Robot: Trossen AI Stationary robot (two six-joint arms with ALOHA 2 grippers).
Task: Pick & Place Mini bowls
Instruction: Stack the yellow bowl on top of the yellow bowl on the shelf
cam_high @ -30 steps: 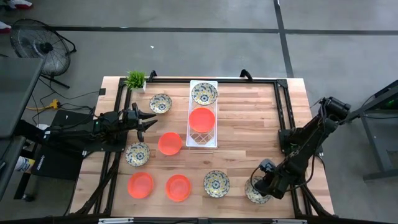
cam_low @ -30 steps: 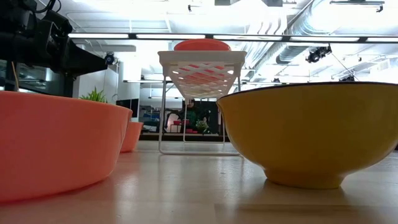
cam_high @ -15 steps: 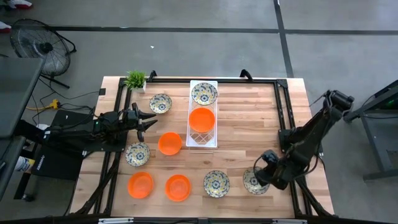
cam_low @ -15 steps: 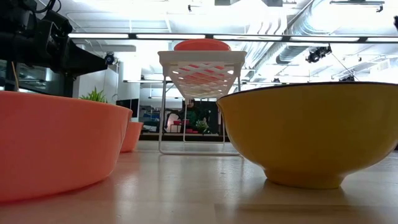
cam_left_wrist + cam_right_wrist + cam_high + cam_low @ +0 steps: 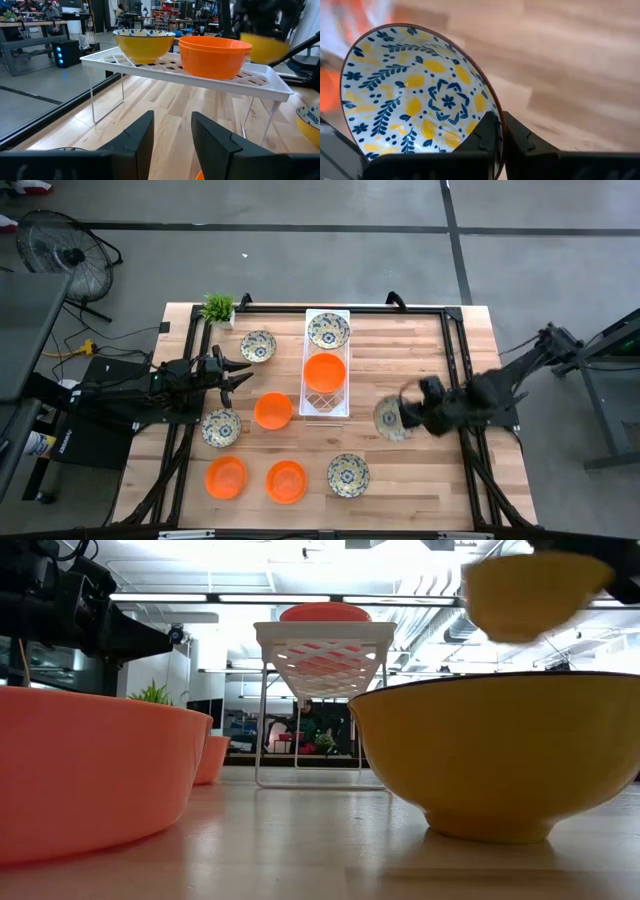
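My right gripper is shut on a cream floral mini bowl, carried in the air right of the white rack; in the low view this bowl floats high. On the rack sit one floral bowl and two stacked orange bowls. More bowls rest on the table: floral ones and orange ones. My left gripper waits open, left of the rack. My right gripper pinches the floral bowl by its rim, one finger inside the bowl and the other outside its wall. The bowl is lifted clear of the table and tilted, its patterned inside turned toward the wrist camera.
A small green potted plant stands at the far left corner. A black frame borders the table. Bare wood lies to the right of the rack. In the low view a yellow-walled bowl and an orange one stand near the camera.
My right gripper has lifted the floral bowl off the near right corner of the table and carried it up and toward the far and left, toward the rack. The bowl is now clear of the table and tilted.
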